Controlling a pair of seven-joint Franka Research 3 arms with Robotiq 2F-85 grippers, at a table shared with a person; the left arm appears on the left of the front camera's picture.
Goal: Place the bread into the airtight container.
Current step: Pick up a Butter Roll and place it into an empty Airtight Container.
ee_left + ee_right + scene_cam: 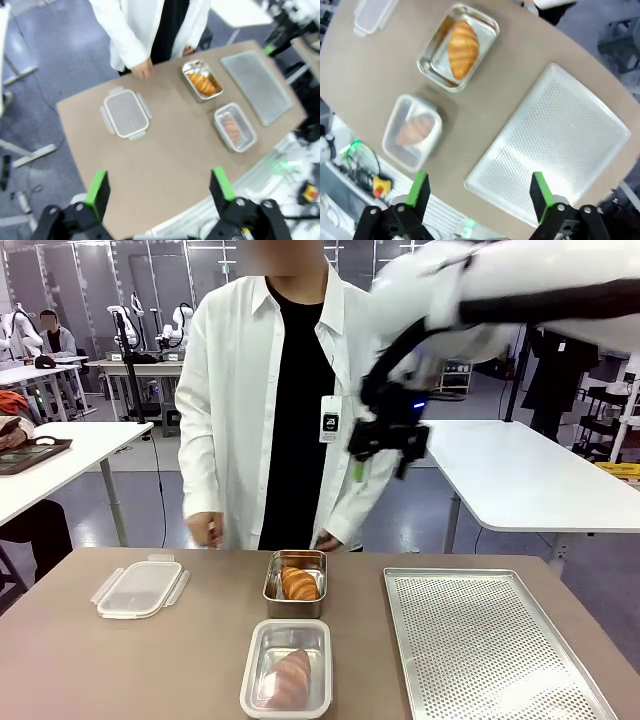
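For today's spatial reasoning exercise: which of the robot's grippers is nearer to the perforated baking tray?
Probably right. The right gripper hangs high above the table, looking down with the perforated baking tray just ahead of its fingers. The left gripper hovers high off the table's opposite side, with the tray far across.

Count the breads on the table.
2. One croissant lies in the open steel container at the far middle, near the person. Another bread sits in the lidded container nearer the robot. None on the tray.

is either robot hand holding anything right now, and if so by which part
Nothing is held. The left hand and right hand are both open and empty, high above the table.
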